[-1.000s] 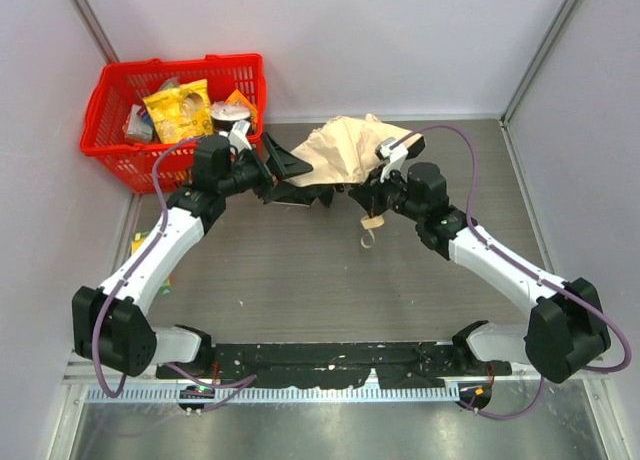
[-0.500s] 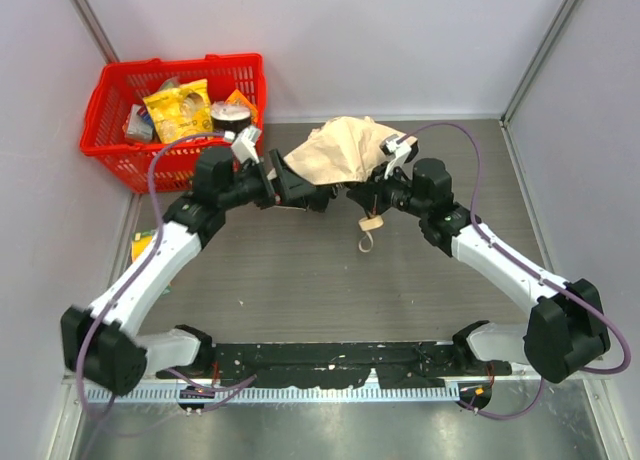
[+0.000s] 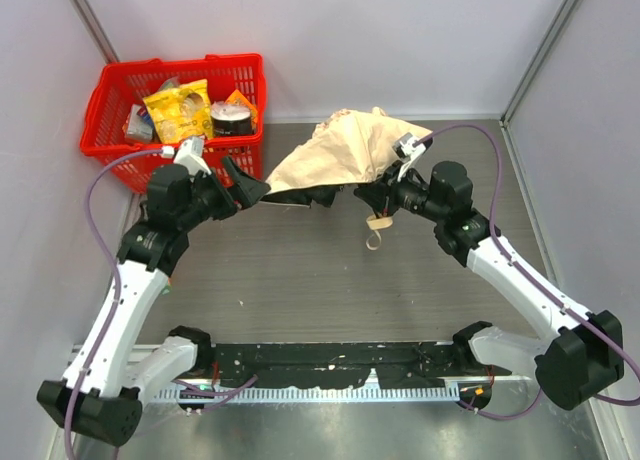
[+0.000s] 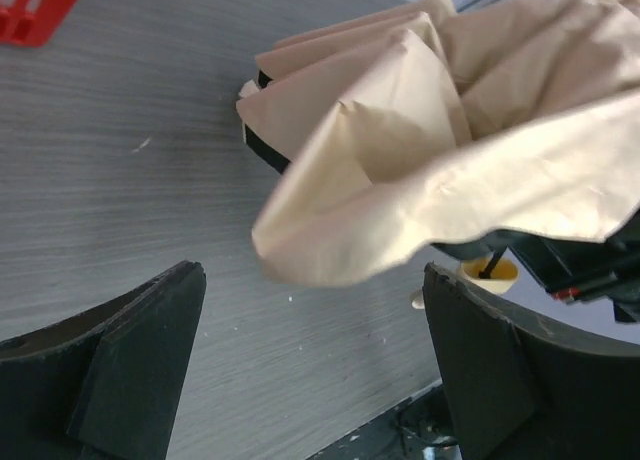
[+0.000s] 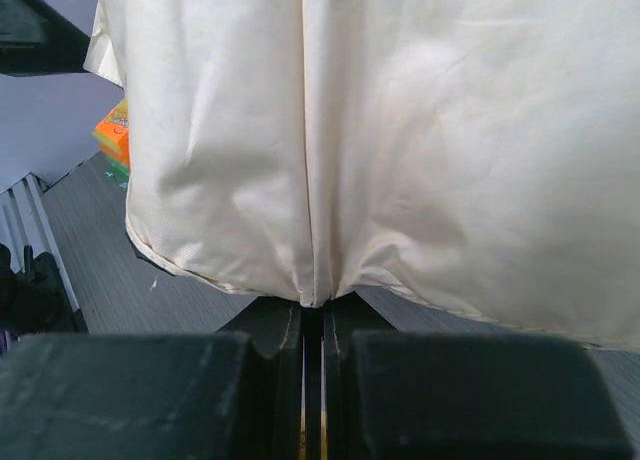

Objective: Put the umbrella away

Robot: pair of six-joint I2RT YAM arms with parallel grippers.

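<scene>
Retreat is the change here: the left arm has swung back toward its own side of the grey wood-grain counter [image 3: 300, 280], and the black left gripper [image 3: 247, 184] that was pushed in against the dark ribs a second ago now hangs just off the canopy's left tip. Its jaws are released and hold nothing, and the wrist view shows only a fold of fabric in front of the gap between them. The black right gripper [image 3: 384, 196] stays clenched on the thin black shaft, carrying the pale beige folding umbrella [image 3: 345, 145] alone, with the small cream handle [image 3: 377, 223] and its loop cord [image 3: 372, 242] dangling below. The canopy is crumpled and half collapsed, raised off the counter near the back wall and spread a little wider than before. Farther left, the red plastic shopping basket [image 3: 190, 60] holds snack packets. As I read it, the fabric is not yet gathered or strapped, so the left gripper will probably need a fresh approach before the umbrella can be stowed.
</scene>
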